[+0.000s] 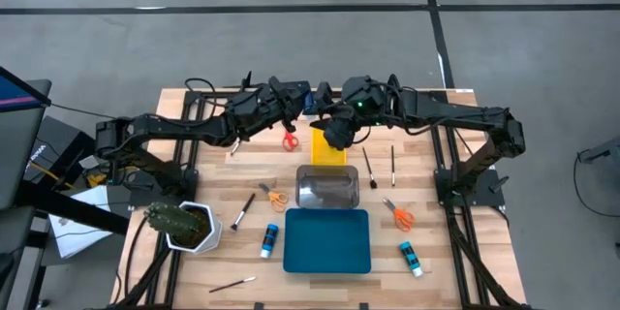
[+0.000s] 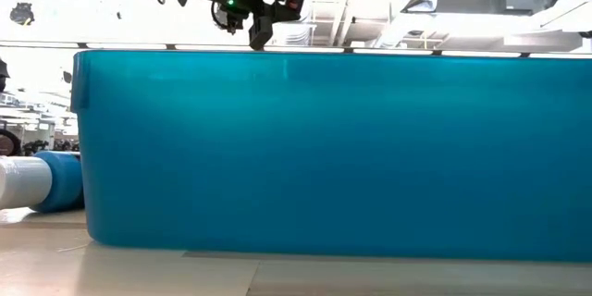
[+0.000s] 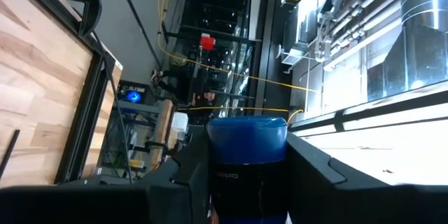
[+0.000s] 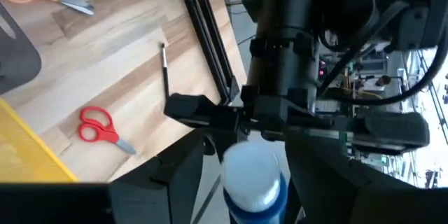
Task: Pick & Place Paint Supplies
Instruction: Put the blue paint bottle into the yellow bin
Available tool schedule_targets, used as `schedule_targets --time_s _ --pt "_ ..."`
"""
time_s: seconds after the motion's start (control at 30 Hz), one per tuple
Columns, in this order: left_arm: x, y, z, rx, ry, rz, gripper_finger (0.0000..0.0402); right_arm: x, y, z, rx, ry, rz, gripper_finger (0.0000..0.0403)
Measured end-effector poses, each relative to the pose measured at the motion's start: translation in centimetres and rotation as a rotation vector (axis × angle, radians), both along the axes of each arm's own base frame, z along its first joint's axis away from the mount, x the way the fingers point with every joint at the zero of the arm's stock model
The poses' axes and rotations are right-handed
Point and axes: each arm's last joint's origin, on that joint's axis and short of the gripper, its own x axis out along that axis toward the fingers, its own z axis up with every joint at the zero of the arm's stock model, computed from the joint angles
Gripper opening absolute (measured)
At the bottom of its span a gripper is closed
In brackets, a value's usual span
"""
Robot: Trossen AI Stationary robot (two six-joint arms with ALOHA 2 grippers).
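A small blue bottle (image 3: 246, 140) with a white cap (image 4: 252, 171) hangs in the air over the far middle of the table, above the yellow tray (image 1: 327, 147). My left gripper (image 1: 308, 108) reaches in level from the left and is shut on it. My right gripper (image 4: 246, 155) comes from the right, slanting down. It is open, with a finger on either side of the bottle's cap end, and a slim gap shows beside the cap. My left gripper pinches the bottle's body at its dark label (image 3: 241, 180) between its two fingers. The fingers come level from the table's left and lie across the bottle. The blue base end (image 3: 246, 129) stands out past the fingers. The bottle is lifted clear of table and tray.
A clear tray (image 1: 326, 190) and a blue tray (image 1: 327, 242) lie nearer than the yellow one. Around them lie two more bottles (image 1: 269, 240) (image 1: 411, 258), red scissors (image 1: 290, 140), orange scissors (image 1: 401, 216) and brushes (image 1: 369, 167). A cactus pot (image 1: 184, 225) stands near left.
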Motion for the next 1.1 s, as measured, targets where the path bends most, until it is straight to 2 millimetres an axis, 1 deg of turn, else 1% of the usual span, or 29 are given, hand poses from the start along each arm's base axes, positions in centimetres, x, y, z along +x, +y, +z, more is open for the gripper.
schedule_targets --time_s 0.57,1.1 --pt "0.03 -0.08 -0.01 0.0 0.0 -0.002 0.0131 0.07 -0.16 0.14 -0.005 -0.017 -0.011 0.0165" --pt "0.01 -0.07 0.2 0.007 -0.023 0.003 0.0131 -0.01 -0.66 0.08 0.017 -0.017 -0.04 0.0159"
